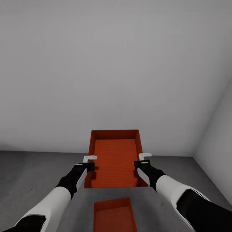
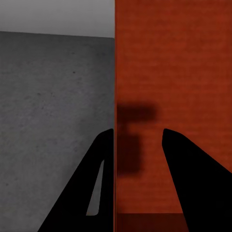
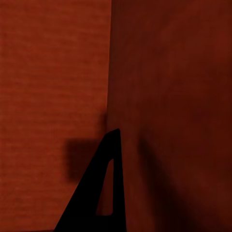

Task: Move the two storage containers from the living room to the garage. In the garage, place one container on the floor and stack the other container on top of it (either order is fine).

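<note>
Left gripper (image 2: 137, 140): jaws straddle the left side wall of the upper bin (image 1: 116, 161), one finger outside, one inside, still apart, only the outer finger against the wall; head view shows the same gripper (image 1: 87, 165) at that wall near the bin's near end. Right gripper (image 1: 143, 162): set on the right side wall, opposite the left. In the right wrist view only one black finger (image 3: 99, 188) shows, inside the bin at the junction of bottom and wall; the other finger is hidden, so the grip cannot be confirmed from that view, though the head view shows the jaws over the rim. Upper bin is held in the air between both arms, open side up, roughly level, long axis pointing away from the robot toward the wall (image 1: 112, 64). Lower bin (image 1: 114, 214) sits on the floor (image 1: 38, 174), below and nearer the robot than the held one, open side up, cut off by the frame's bottom edge. Floor is dark grey, mottled. Plain white-grey walls meet in a corner at the right.
</note>
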You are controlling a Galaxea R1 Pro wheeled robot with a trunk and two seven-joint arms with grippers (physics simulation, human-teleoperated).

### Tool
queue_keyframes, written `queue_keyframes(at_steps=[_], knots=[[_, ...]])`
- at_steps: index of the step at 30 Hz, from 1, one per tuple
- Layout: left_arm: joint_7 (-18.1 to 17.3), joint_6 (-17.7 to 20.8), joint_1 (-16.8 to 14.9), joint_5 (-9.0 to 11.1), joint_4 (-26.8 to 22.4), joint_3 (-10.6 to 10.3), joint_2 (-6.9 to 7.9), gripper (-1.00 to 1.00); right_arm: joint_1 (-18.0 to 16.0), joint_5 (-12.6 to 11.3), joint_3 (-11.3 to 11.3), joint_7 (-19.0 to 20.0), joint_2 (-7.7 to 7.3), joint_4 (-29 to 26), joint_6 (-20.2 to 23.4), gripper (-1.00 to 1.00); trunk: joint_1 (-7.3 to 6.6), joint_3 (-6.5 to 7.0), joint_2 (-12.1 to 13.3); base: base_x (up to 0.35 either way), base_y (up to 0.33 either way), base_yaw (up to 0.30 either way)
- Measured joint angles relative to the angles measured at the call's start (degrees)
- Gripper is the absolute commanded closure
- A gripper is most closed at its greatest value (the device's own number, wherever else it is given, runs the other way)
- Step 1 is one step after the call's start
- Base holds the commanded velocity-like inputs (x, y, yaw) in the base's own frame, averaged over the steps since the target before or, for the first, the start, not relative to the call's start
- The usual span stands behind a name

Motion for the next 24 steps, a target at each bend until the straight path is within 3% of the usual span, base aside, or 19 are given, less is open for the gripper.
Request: queue_keyframes(at_steps=[16,24], knots=[[0.0,0.0,0.0,0.0,0.0,0.0,-0.01,1.0,0.0,0.0,0.0,0.0,-0.01,0.0,0.0,1.0,0.0,-0.01,0.0,0.0,0.0,0.0],[0.0,0.0,0.0,-0.1,0.0,0.0,-0.05,1.0,0.0,0.0,-0.1,0.1,-0.02,0.1,-0.1,1.0,0.0,-0.62,0.0,0.0,0.0,0.0]])
